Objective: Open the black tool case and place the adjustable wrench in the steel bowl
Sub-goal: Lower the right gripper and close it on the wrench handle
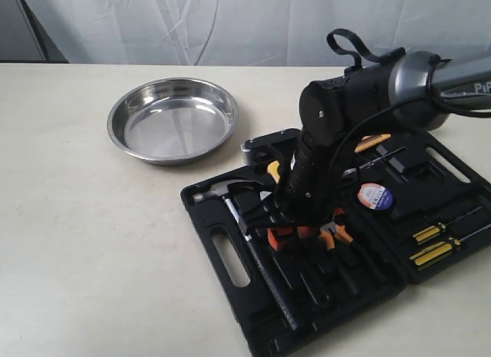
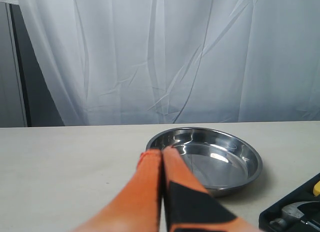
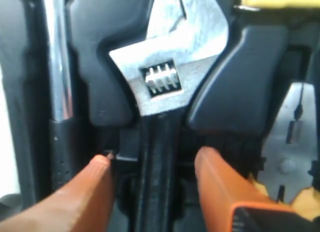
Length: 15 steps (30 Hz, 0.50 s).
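Observation:
The black tool case (image 1: 211, 234) lies open on the table. In the right wrist view the adjustable wrench (image 3: 167, 67) rests in its moulded slot, silver head up and black handle running down between my fingers. My right gripper (image 3: 154, 159) is open, one orange finger on each side of the handle with small gaps. In the exterior view this gripper (image 1: 295, 219) reaches down into the case and hides the wrench. The steel bowl (image 1: 173, 119) sits empty behind and left of the case. My left gripper (image 2: 161, 151) is shut on nothing, pointing toward the bowl (image 2: 220, 162).
A hammer (image 1: 253, 249) lies in the case beside the wrench slot; its shiny shaft (image 3: 57, 67) is close to one finger. Orange-handled pliers (image 1: 330, 234), yellow-handled screwdrivers (image 1: 430, 253) and a tape roll (image 1: 376, 196) fill the case. A white curtain hangs behind.

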Available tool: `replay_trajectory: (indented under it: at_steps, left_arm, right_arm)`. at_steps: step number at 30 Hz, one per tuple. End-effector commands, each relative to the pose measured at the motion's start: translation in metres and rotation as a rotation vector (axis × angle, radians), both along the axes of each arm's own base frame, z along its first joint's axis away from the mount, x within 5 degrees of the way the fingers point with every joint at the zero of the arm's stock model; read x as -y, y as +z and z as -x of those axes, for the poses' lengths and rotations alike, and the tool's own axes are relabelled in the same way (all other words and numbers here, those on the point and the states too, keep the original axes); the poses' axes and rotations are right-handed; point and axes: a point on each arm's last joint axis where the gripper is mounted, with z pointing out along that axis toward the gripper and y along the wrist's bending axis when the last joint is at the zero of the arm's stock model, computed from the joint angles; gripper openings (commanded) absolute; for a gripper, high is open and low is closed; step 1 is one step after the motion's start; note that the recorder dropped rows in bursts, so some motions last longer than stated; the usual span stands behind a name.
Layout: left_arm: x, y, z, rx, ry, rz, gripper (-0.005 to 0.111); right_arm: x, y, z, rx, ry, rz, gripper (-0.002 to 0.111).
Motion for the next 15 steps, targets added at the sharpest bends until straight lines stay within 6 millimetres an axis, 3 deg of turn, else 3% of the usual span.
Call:
replay_trajectory:
  at_steps: [1, 6, 8, 11, 15]
  left_arm:
    - [0.0, -0.001, 0.0, 0.001, -0.005, -0.006, 0.0]
    - [0.0, -0.001, 0.0, 0.001, -0.005, -0.006, 0.0]
    - [0.0, -0.001, 0.0, 0.001, -0.005, -0.006, 0.0]
    - [0.0, -0.001, 0.0, 0.001, -0.005, -0.006, 0.0]
    - [0.0, -0.001, 0.0, 0.001, -0.005, -0.006, 0.0]
  right_arm:
    - [0.001, -0.012, 0.001, -0.023, 0.009, 0.027, 0.049]
    - [0.001, -0.039, 0.001, -0.082, 0.009, 0.071, 0.047]
    - [0.001, -0.044, 0.002, -0.097, 0.009, 0.081, 0.037]
    - [0.001, -0.041, 0.002, -0.093, 0.017, 0.078, 0.004]
    - [0.001, -0.025, 0.001, -0.056, 0.021, 0.051, 0.0]
